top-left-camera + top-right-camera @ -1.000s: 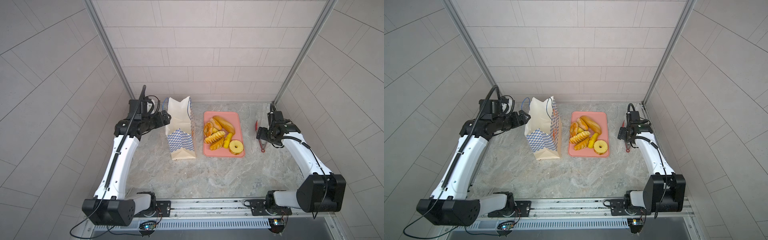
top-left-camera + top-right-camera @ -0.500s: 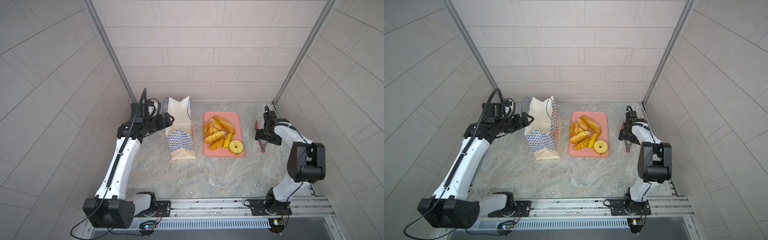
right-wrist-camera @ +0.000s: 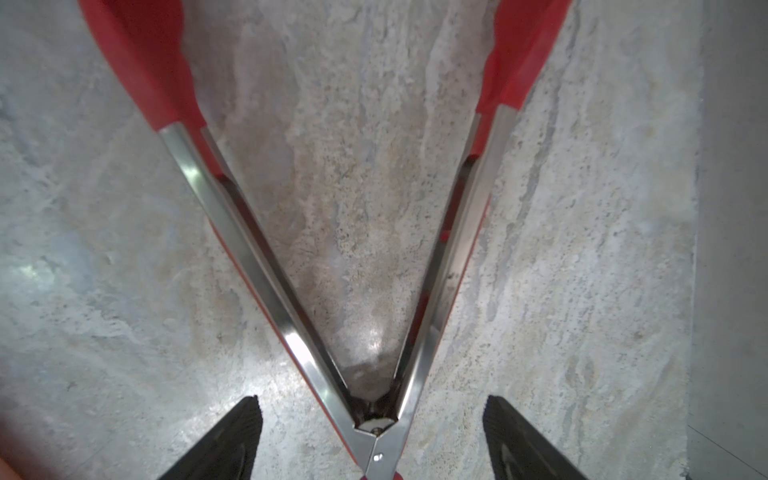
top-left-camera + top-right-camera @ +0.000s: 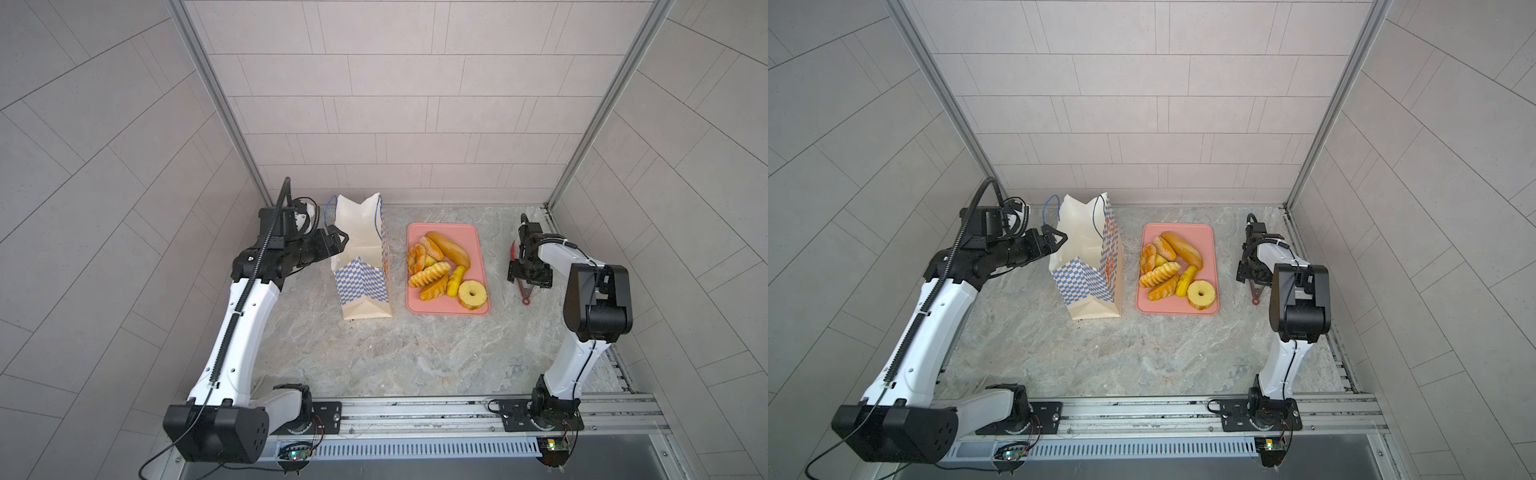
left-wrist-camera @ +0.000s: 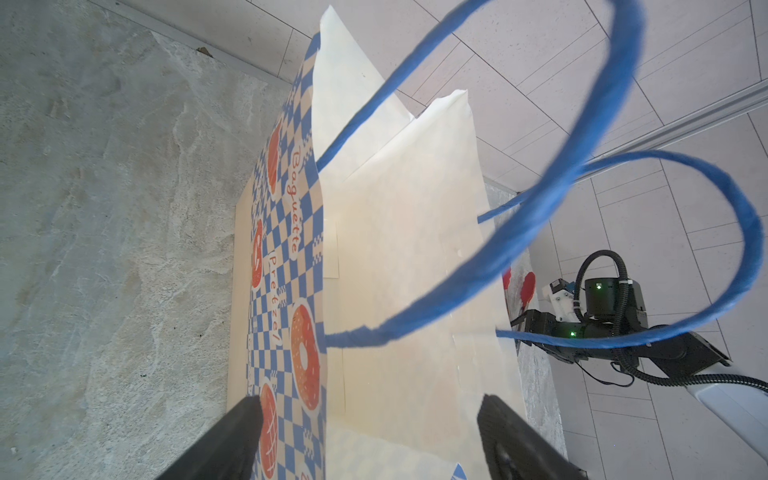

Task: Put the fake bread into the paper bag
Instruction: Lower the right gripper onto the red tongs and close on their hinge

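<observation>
Below our right tool point(image 3: 372, 399), jaws apart, red tongs point(image 3: 251, 257) lie lengthwise, hinge nearest; fake bread point(image 4: 440, 266) sits leftward; our left tool point(image 5: 368, 399) gapes at the paper bag point(image 5: 395, 249).

The paper bag point(image 4: 360, 280) is cream, with blue and white checks and orange bread pictures on its side. Its cord handles point(image 5: 465, 282) are blue. The fake bread point(image 4: 430, 272) is golden yellow and brown, on a pink tray point(image 4: 463, 233). The tongs point(image 3: 247, 257) are red and shiny silver. The table point(image 4: 374, 353) is grey and swirly like stone.
</observation>
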